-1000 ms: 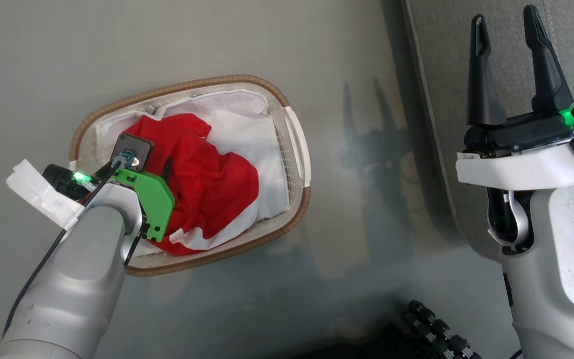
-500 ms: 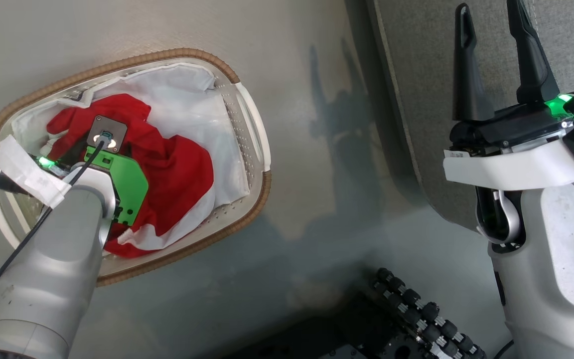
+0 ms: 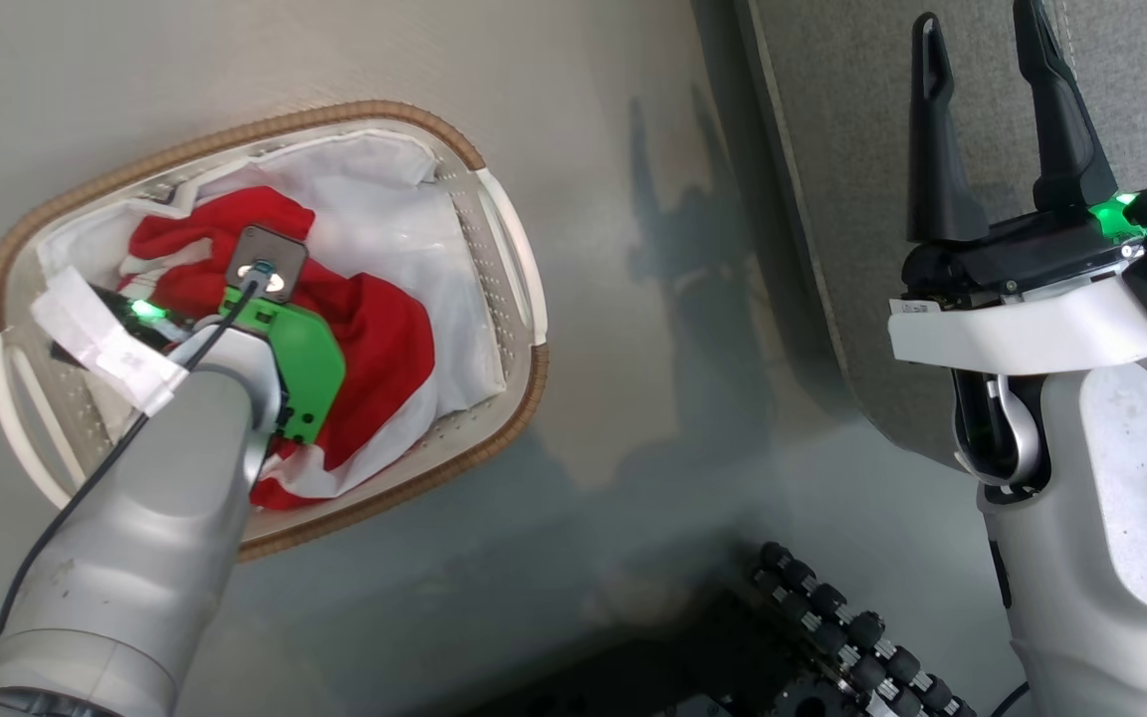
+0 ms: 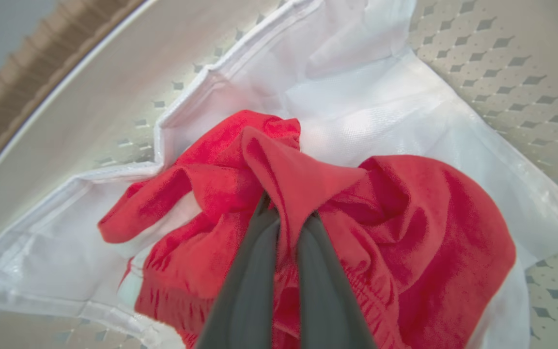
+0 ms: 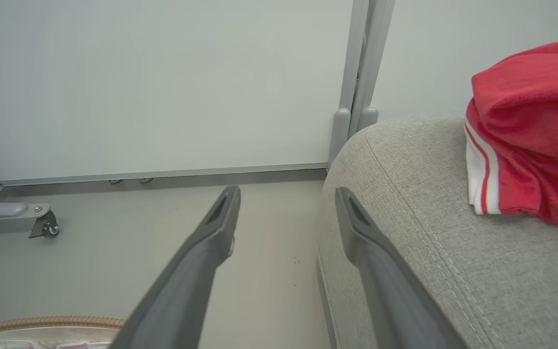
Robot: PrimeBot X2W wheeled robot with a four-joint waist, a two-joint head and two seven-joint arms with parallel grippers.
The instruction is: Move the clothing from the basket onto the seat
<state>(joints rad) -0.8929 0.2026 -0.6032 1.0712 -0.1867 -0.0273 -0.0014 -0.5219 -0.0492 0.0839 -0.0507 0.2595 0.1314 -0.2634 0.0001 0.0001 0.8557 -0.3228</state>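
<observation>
The clothing (image 4: 405,232) in the basket (image 3: 524,388) is a red heap on a white liner (image 4: 356,97). The basket stands on the floor (image 3: 683,299) at the left of the scene. The left gripper (image 4: 286,215) reaches down into the heap, its fingers (image 4: 255,271) pressed together on a raised fold of red fabric that drapes over their tips. A second red garment (image 5: 526,145) with white stripe trim lies on the grey seat (image 5: 429,271) at the right. The right gripper (image 3: 977,30) hangs over the seat's left edge, well apart from both garments, fingers spread and holding nothing.
</observation>
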